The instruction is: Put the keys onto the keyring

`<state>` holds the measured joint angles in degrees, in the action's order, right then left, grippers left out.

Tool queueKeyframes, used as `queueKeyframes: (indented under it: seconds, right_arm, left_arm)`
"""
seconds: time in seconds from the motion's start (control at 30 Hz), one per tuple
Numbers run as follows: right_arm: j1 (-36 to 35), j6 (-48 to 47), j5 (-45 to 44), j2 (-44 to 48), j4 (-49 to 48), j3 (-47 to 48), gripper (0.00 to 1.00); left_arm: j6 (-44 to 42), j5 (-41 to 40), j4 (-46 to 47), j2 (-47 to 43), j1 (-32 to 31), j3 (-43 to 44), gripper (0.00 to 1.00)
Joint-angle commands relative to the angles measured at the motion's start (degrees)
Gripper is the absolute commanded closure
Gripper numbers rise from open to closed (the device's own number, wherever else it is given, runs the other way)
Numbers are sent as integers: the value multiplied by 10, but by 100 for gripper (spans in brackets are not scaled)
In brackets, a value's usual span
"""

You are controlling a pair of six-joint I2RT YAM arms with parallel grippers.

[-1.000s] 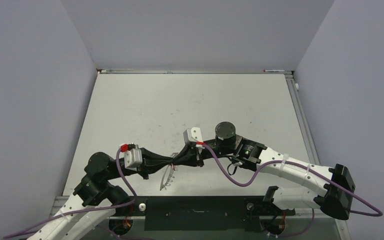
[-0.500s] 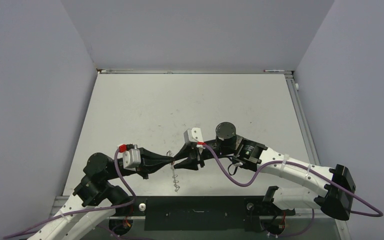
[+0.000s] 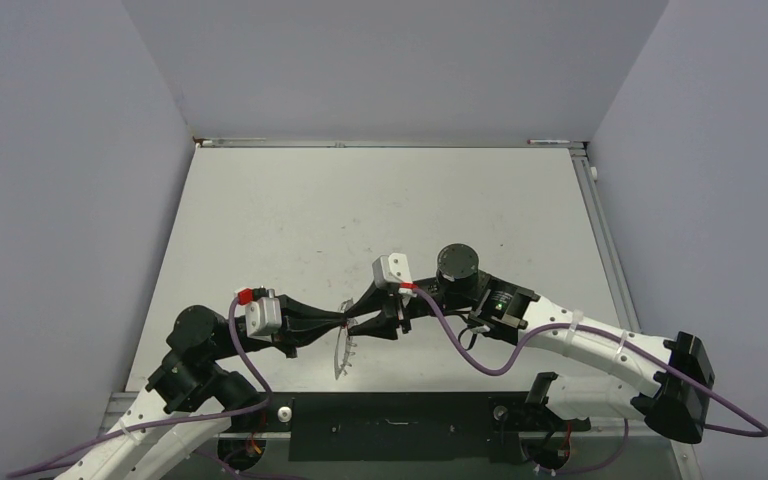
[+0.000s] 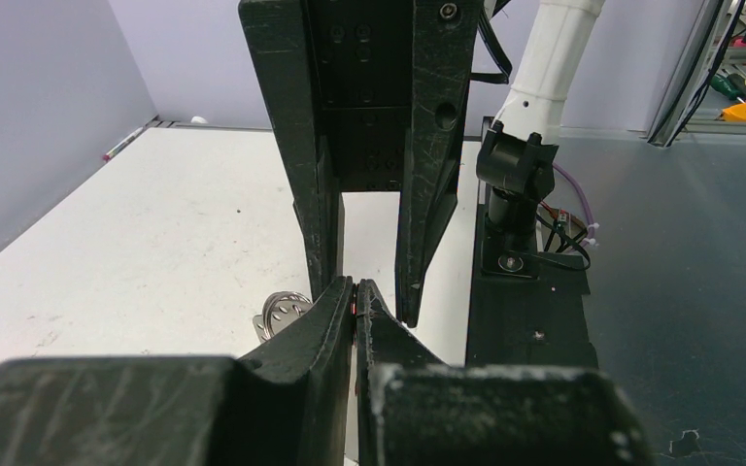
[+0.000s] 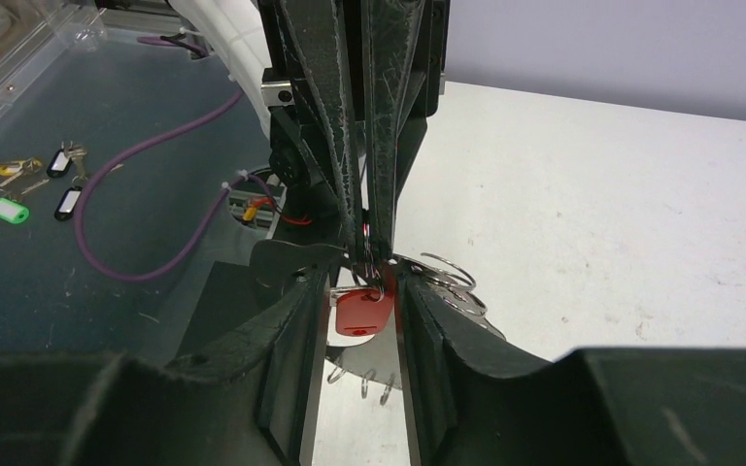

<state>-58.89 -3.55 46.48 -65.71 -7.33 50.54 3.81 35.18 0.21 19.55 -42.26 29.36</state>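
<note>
In the top view my left gripper [image 3: 344, 322] and right gripper [image 3: 360, 323] meet tip to tip above the table's near edge. The left gripper [image 4: 355, 289] is shut on the keyring [image 3: 341, 352], a silvery hoop that hangs tilted below the tips. A key with a red head [image 5: 362, 309] dangles from the ring's wire just under the left fingertips [image 5: 367, 248]. My right gripper [image 5: 361, 291] is open, with one finger on each side of the red head. Small silvery loops [image 5: 364, 381] line the ring's lower rim. Part of the keyring [image 4: 282, 313] shows left of the left fingers.
Several spare keys with coloured tags [image 5: 19, 184] lie on the dark bench off the table, next to a purple cable [image 5: 155, 204]. The black base plate [image 3: 390, 425] runs along the near edge. The right arm's base [image 4: 515, 184] stands at the near edge, to the right of the grippers.
My right gripper has opened from shut. The keyring has swung beneath the left gripper's tips. The right arm has shifted slightly to the right.
</note>
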Motion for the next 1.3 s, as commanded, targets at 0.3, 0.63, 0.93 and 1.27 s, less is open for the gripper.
queueKeyframes:
  seconds: [0.3, 0.63, 0.93, 1.27]
  right_arm:
    - [2, 5, 8, 9, -51, 4, 78]
    - [2, 1, 5, 2, -48, 7, 93]
    - [3, -30, 18, -2, -3, 29, 95]
    - [1, -154, -60, -34, 286, 153, 95]
  left_arm:
    - [1, -4, 41, -5, 3, 8, 100]
    - [2, -4, 41, -3, 3, 7, 100]
    - [1, -7, 41, 1, 3, 6, 100]
    - [-6, -12, 33, -8, 3, 7, 65]
